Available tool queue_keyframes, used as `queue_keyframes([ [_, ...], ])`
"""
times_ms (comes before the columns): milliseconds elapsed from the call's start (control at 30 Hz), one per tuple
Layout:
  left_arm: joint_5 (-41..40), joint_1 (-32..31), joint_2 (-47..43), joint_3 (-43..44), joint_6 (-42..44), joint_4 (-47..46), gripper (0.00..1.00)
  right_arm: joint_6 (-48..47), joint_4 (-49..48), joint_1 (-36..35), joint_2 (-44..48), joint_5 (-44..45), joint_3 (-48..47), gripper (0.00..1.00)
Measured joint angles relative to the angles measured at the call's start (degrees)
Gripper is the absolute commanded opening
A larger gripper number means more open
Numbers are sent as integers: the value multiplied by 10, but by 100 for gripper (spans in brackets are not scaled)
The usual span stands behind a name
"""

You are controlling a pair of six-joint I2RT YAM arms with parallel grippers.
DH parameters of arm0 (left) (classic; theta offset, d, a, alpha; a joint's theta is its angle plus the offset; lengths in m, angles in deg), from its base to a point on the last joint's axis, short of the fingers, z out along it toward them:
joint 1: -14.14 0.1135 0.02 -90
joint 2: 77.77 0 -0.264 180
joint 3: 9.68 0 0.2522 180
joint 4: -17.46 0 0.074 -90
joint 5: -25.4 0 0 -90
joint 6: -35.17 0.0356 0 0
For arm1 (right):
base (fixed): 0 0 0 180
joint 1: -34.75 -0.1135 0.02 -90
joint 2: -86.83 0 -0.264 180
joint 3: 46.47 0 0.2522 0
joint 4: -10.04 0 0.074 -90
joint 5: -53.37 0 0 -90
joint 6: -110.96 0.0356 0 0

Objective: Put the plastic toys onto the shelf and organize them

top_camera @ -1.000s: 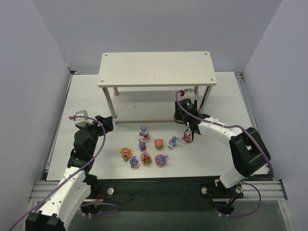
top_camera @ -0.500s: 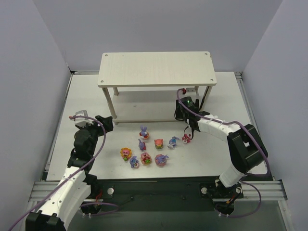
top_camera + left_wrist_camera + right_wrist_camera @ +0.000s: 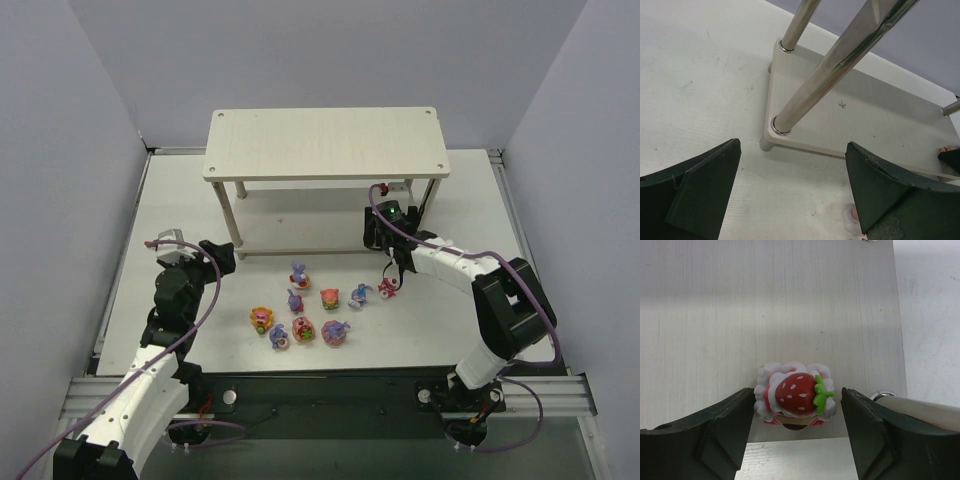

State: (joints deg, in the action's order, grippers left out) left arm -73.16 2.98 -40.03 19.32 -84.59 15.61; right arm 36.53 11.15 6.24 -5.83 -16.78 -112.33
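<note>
The shelf [image 3: 790, 300] holds 1 strawberry toy [image 3: 796, 392] near its lower tier's corner.

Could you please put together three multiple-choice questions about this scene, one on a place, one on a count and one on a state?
1. Where is the strawberry toy?
A) on the shelf, on its lower board near the edge
B) on its top board
C) inside a box

2. How many toys stand on the table?
A) five
B) nine
C) twelve

3. How is the left tool?
A) shut on a bunny
B) shut on a screw
C) open and empty

Answers:
1 A, the right wrist view shows it on the wood-look board beside the edge.
2 B, the top view shows nine in front of the shelf.
3 C, its fingers stand wide apart with nothing between them.
</note>
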Motion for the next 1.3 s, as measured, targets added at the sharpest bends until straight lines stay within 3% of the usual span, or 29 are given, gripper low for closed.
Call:
queue_keyframes([
  [333,0,0,4,0,0,0,96,-2,2,-19,37,-13,26,82],
  [700,1,0,3,0,-1,0,96,17,48,-110,122,26,39,84],
  [933,-6,0,4,0,-17,8,96,59,143,-147,246,40,72,84],
  [1100,-16,0,9,0,-29,20,96,73,179,-172,389,-12,123,84],
  [1300,-17,1,11,7,-34,34,96,84,198,-239,457,-62,160,84],
])
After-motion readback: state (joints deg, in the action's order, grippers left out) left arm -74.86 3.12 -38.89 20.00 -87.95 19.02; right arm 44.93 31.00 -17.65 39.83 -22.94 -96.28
